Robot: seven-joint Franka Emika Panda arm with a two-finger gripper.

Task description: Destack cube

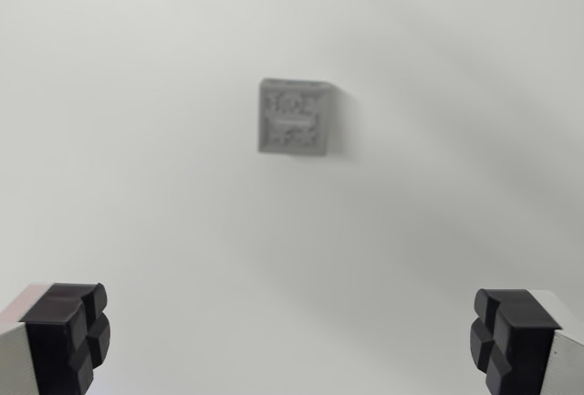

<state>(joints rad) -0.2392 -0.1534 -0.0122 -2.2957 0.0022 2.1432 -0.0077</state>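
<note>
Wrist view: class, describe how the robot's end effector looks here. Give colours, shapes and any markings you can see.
Only the two fingertips of the end effector show, at the bottom corners. Each fingertip is a chunky black block with rounded edges, split by grooves into lobes, a bit like a cross pattern. Behind each sits a pale grey, flat-sided finger body. No cables, labels or markings are visible.

Plain white tabletop [137, 140] fills view; soft grey shadows across right side, surface blurred.
</note>
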